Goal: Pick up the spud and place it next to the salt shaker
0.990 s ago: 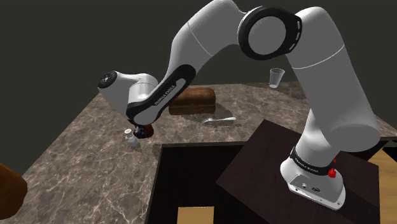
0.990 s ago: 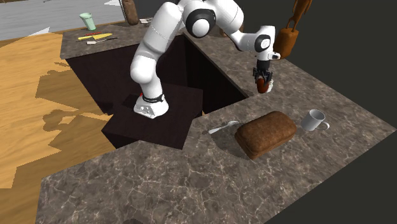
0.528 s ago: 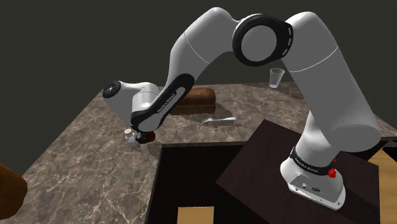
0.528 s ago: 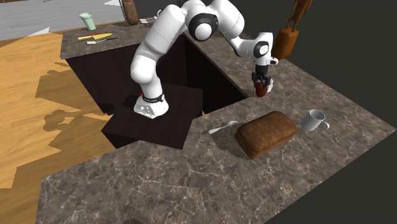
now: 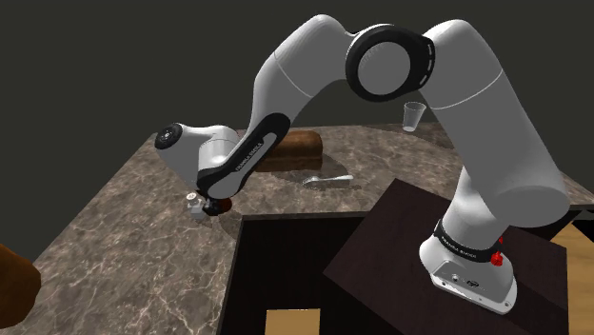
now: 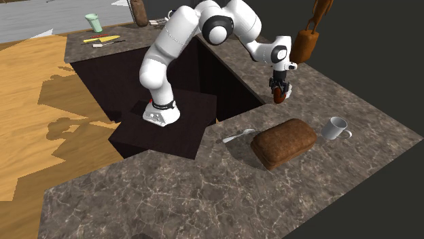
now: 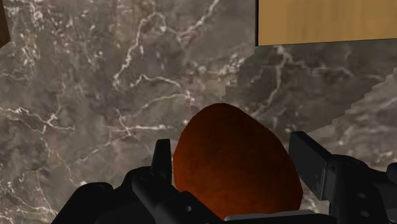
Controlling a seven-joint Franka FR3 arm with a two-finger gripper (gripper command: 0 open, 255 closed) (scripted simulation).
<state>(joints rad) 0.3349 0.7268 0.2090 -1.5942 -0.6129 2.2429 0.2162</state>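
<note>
The jaws were clamped on the reddish-brown spud [image 7: 235, 168], held low over the worktop [image 5: 124, 247] just beside the salt shaker [image 5: 195, 206]; pickup looked done, with only setting down and release left.

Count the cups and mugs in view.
2. A grey mug beside the brown loaf; a green cup on the far counter at the second exterior view's top left. More may be hidden.

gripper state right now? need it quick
Gripper: shut on the reddish-brown potato, close beside the salt shaker.
</note>
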